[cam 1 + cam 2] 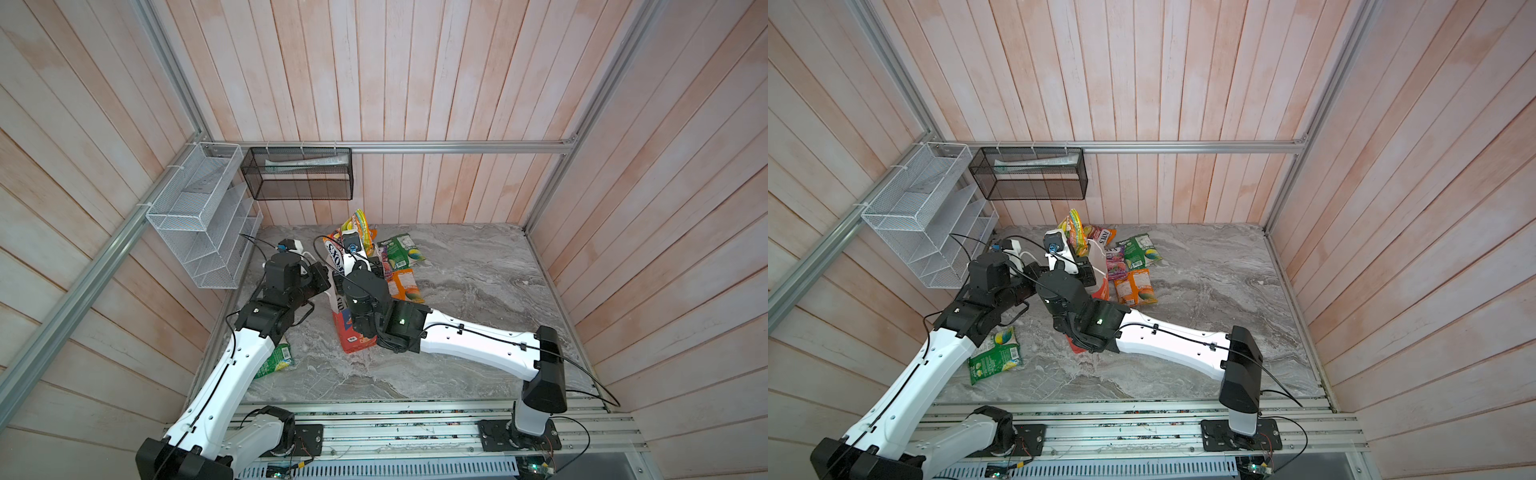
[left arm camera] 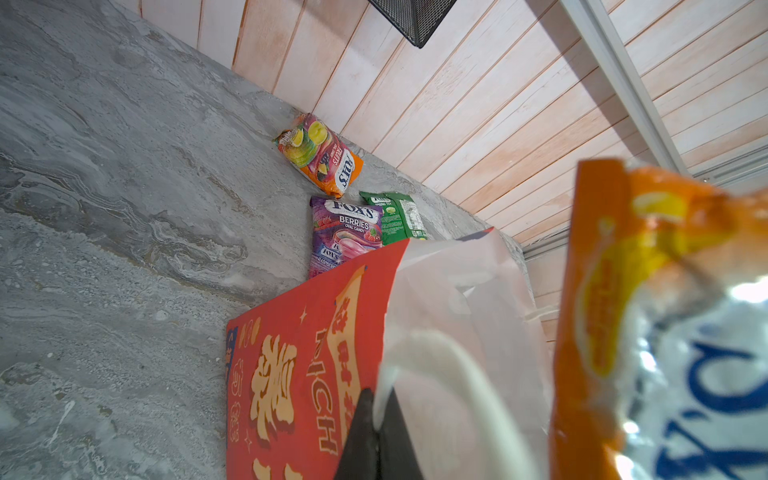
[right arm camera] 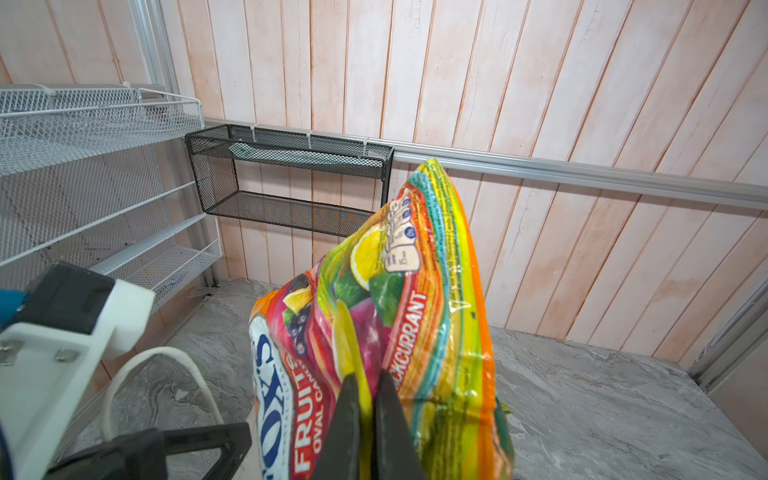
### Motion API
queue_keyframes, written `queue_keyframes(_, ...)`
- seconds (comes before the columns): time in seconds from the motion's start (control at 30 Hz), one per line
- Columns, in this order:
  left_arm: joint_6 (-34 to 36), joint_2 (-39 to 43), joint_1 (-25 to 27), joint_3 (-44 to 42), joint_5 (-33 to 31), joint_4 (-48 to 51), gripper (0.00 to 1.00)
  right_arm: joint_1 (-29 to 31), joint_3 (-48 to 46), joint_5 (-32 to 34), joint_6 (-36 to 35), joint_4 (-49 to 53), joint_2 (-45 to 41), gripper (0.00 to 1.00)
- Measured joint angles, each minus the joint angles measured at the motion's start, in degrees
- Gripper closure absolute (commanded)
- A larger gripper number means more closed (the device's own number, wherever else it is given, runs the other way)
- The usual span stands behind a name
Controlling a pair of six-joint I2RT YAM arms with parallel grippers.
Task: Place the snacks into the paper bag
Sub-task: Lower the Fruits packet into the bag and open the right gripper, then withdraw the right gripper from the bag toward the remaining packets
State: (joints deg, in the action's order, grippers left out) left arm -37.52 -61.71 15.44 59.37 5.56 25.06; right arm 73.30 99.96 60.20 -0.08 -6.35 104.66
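As right end effector (image 3: 368, 388) pinches it, fruits packet (image 3: 415, 291) protrudes beyond.

1. Red paper bag (image 2: 291, 374) with gold characters stands upright mid-table, its white mouth open.
2. A rainbow FOX'S Fruits packet (image 3: 395, 311) hangs pinched above the bag's mouth.
3. Purple Berries packet (image 2: 345, 232), green packet (image 2: 399, 216), orange packet (image 1: 405, 284) and another Fruits packet (image 2: 320, 153) lie flat beside and behind the bag.
4. A lone green packet (image 1: 994, 355) lies well apart, nearer the front.

It was a lab test booth: plank walls (image 1: 415, 62), aluminium frame (image 1: 457, 146), marble-look tabletop (image 1: 478, 291), robot arms (image 1: 478, 343) bolted to a rail (image 1: 415, 434).
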Motion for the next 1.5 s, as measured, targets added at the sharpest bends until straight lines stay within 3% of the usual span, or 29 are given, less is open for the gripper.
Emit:
queue_keyframes(0.37,0.00,0.00,0.22,0.00,-0.02,-0.02,1.00,0.02,0.22,2.32,2.73,6.21,3.10,1.00)
queue_keyframes(0.57,0.02,0.00,0.22,-0.09,-0.33,0.09,1.00,0.02,5.88,3.67,7.28,14.56,8.81,1.00)
queue_keyframes(0.67,0.00,0.00,0.09,-0.20,-0.48,0.15,1.00,0.48,10.64,3.61,9.64,19.89,11.87,0.90)
queue_keyframes(0.83,0.00,0.00,0.00,-0.24,-0.92,0.15,1.00,0.90,14.78,4.50,11.32,25.22,14.08,0.85)
queue_keyframes(0.9,0.02,0.02,0.04,-0.24,-0.87,0.17,1.00,0.98,15.26,4.92,11.80,25.99,14.08,0.76)
queue_keyframes(1.1,0.04,0.02,-0.17,-0.31,-1.73,0.72,1.00,0.98,15.67,6.40,12.57,27.52,14.03,0.61)
queue_keyframes(1.3,0.02,0.02,-0.11,-0.31,-1.51,0.83,1.00,1.05,15.67,5.14,12.31,29.24,12.09,0.46)
queue_keyframes(1.5,0.02,0.00,0.33,-0.31,-1.29,0.57,1.00,1.33,12.00,2.49,11.45,28.26,6.01,0.40)
